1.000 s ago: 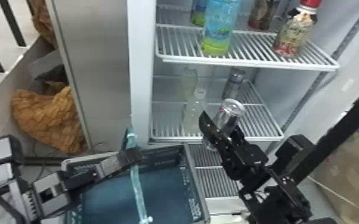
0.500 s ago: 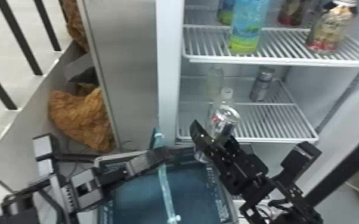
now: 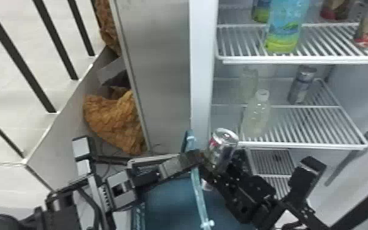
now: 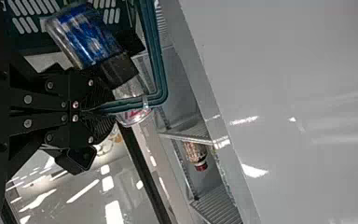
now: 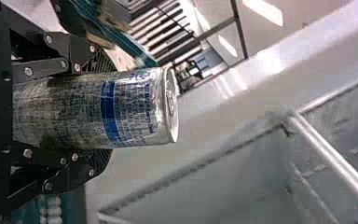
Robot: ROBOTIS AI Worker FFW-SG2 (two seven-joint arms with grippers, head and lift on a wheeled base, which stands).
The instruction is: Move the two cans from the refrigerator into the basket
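By basket handle (image 3: 199, 194), right pincer (image 3: 221, 160) slanted

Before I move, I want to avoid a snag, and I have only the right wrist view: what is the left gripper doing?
Observer: In the left wrist view, the left gripper is shut on the basket handle.
Operator: Where is the other can, the one I'm not holding?
Observer: In the head view, the other can stands on the fridge shelf just below the one with the blue bottle.
Operator: Does it have company there?
Observer: Yes, a clear bottle stands nearer the shelf's front, to the can's left.
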